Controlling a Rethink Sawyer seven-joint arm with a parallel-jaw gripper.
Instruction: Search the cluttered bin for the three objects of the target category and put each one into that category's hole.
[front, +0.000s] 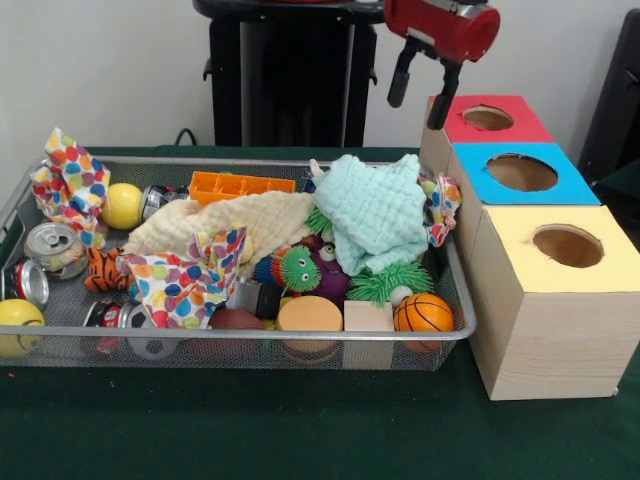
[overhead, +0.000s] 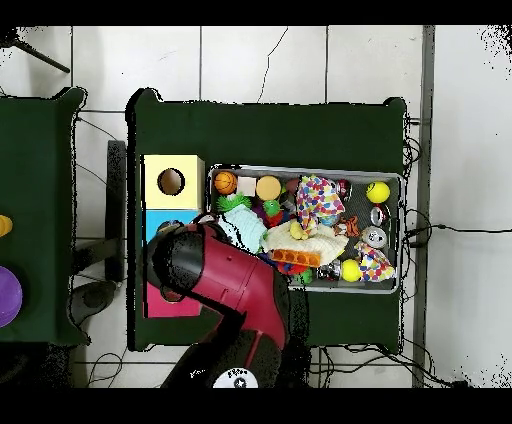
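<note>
While above the red box (front: 487, 120), the end effector (front: 421, 92) hangs open, empty.

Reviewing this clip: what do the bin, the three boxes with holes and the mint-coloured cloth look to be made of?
The bin looks like metal wire mesh with a shiny silver rim; you can see through its walls. The boxes seem to be pale unfinished wood, with grain showing on the sides, and matte coloured tops, painted or papered. The mint cloth looks like soft woven cotton with a crinkled, waffle-like texture.
</note>
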